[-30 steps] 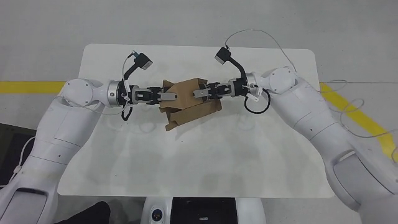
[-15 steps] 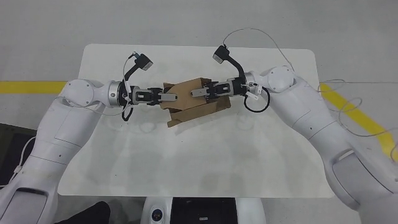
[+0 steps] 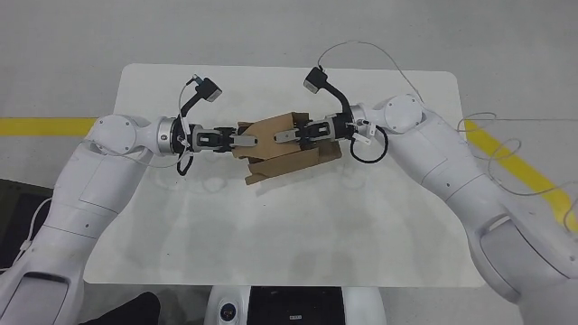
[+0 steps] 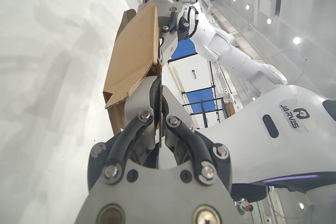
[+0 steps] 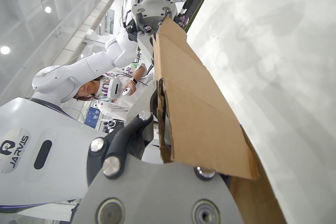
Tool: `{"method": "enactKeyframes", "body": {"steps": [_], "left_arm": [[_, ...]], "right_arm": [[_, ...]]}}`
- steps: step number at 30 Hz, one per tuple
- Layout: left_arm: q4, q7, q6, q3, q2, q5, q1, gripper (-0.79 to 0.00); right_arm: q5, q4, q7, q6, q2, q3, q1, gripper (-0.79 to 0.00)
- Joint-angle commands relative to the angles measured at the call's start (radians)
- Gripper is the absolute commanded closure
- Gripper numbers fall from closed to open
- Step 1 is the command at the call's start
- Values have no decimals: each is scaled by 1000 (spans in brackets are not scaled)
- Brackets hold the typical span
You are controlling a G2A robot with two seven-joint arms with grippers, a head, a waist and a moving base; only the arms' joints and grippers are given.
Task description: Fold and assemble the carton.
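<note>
Two grippers are sharing one carton (image 3: 282, 149), holding it between them over the middle of the white counter (image 3: 379, 235), toward its far half. I cannot tell if the lowest flap is touching the counter.

The left gripper (image 4: 157, 86) is pinching a thin cardboard edge at its end of the carton. Its jaws are closed down on it, and the sheet is running straight between the fingers (image 4: 139, 96).

The right gripper (image 3: 282, 134) is lying along the top panel from the opposite end and looks clamped on a panel edge too. One finger (image 5: 153, 104) is showing beside the cardboard; the other is hiding behind it.

The carton is sitting skewed and only half opened, with loose flaps sticking out at the near corner on the left arm's side.

The reason for the hold, as I am reading it, is that gripping opposite ends is keeping the blank from collapsing flat. It also lets either arm push or pull to square up the walls. The step in hand seems to be opening the body, and the flaps are not yet folded in.

One risk is that both grips are biting on thin edges, so a hard pull could tear the cardboard or let it slip.
</note>
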Motion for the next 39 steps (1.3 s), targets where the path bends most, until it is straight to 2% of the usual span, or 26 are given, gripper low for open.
{"method": "enactKeyframes", "body": {"steps": [1,2,4,12,26,31,39], "left_arm": [[0,0,0,0,0,-2,0,-120],[1,0,0,0,0,-3,-1,-302],[3,-1,1,-2,1,-4,-1,-785],[7,-28,28,-15,3,-55,0,-785],[-51,-105,105,-68,8,-227,30,-785],[-59,-102,102,-72,2,-261,33,-785],[-64,-74,93,-32,-19,-257,18,-785]], "right_arm": [[1,3,2,2,-1,-1,0,0],[2,8,2,2,-1,-1,1,0],[3,15,0,0,-2,0,2,0],[-10,53,-23,-23,-8,5,9,0],[-50,107,-58,-58,-26,9,17,0],[-59,107,-63,-63,-35,8,16,0],[-75,89,-65,-65,-45,8,11,0]]}}
